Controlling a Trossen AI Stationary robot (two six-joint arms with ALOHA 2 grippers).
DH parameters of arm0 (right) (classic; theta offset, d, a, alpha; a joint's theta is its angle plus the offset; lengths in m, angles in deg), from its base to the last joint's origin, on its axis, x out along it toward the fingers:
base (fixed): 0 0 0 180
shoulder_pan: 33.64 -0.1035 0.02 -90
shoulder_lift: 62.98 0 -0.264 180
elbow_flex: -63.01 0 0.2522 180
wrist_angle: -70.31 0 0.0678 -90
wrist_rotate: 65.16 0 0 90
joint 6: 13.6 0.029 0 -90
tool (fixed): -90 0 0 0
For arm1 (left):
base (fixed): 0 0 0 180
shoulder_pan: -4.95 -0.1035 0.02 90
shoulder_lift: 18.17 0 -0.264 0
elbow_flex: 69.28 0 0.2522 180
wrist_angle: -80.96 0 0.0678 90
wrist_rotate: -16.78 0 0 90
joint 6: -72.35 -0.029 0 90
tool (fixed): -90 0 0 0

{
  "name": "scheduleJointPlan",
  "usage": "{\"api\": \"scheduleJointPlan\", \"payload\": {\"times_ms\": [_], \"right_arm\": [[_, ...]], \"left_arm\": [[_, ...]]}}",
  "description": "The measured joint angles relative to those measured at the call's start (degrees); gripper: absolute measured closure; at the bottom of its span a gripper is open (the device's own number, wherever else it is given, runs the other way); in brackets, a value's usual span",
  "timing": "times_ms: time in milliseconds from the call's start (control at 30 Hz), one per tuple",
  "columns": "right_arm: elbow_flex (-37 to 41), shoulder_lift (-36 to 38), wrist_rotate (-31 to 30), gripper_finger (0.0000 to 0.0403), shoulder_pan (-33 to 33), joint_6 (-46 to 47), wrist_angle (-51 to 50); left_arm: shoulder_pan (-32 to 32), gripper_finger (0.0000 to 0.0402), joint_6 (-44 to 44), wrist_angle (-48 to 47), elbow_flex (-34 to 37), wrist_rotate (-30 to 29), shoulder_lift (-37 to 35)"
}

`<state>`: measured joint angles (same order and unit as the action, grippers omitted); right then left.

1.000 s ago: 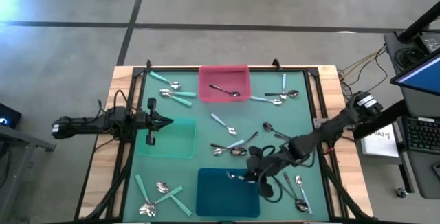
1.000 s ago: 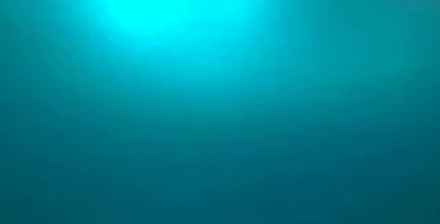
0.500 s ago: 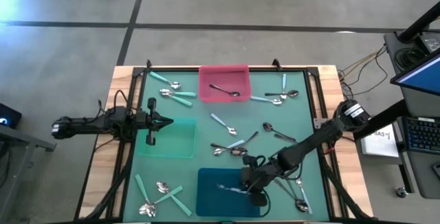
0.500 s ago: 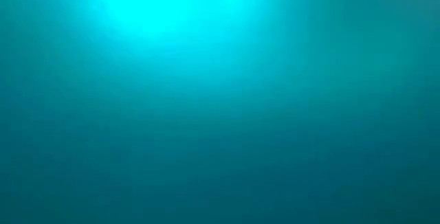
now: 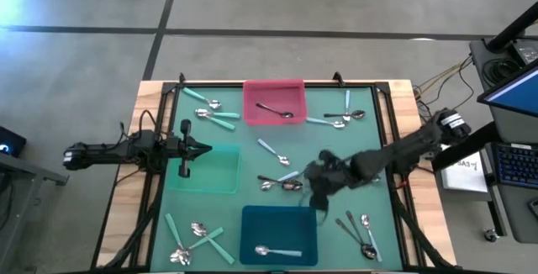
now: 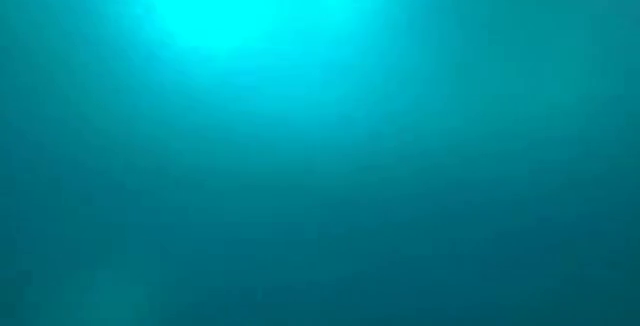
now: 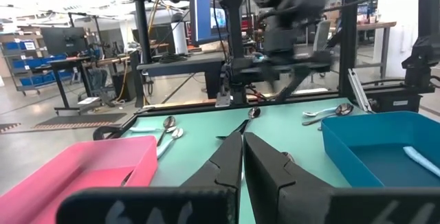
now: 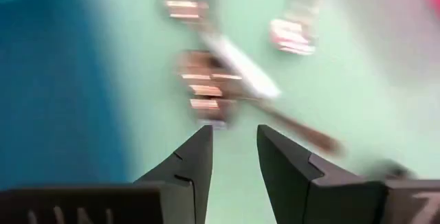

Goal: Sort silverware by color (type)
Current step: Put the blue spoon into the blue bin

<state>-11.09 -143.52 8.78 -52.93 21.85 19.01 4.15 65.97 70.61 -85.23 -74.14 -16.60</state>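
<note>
My right gripper [image 5: 319, 188] hangs open over the middle of the green mat, just above a cluster of spoons [image 5: 282, 181]. Nothing is between its fingers [image 8: 235, 138]. A pale-blue-handled spoon [image 5: 277, 251] lies flat in the blue tray [image 5: 252, 223] at the near edge. A dark spoon [image 5: 275, 110] lies in the pink tray [image 5: 273, 89] at the far edge. My left gripper [image 5: 204, 149] waits shut at the left, level, over the far edge of the green tray [image 5: 214, 177]. The low view shows only a teal blur.
More spoons lie in loose groups at the far left [image 5: 210, 110], far right [image 5: 340, 118], near left [image 5: 197, 236] and near right [image 5: 361, 232]. A black frame [image 5: 388, 123] rims the mat. A monitor, a keyboard and cables [image 5: 513, 81] stand past the right edge.
My right gripper reached out over the blue tray and let go of the pale-blue-handled spoon, which now lies flat in the tray. The gripper then rose and swung toward the far edge, tipping up, and is now over the centre spoon cluster.
</note>
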Motion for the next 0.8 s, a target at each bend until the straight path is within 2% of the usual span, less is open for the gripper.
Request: {"api": "scheduleJointPlan", "payload": {"times_ms": [167,433,800], "right_arm": [[2.5,2.3,-2.4,0.0298,9.4,2.3,-4.0],[4.2,3.1,-0.5,0.0298,22.0,-6.6,-4.0],[4.2,3.2,-0.5,0.0298,31.0,-20.3,-3.9]], "left_arm": [[0.0,0.0402,0.0,0.0,0.0,0.0,0.1],[0.0,0.0402,0.0,0.0,0.0,0.0,0.1],[0.0,0.0402,0.0,0.0,0.0,0.0,0.1]]}}
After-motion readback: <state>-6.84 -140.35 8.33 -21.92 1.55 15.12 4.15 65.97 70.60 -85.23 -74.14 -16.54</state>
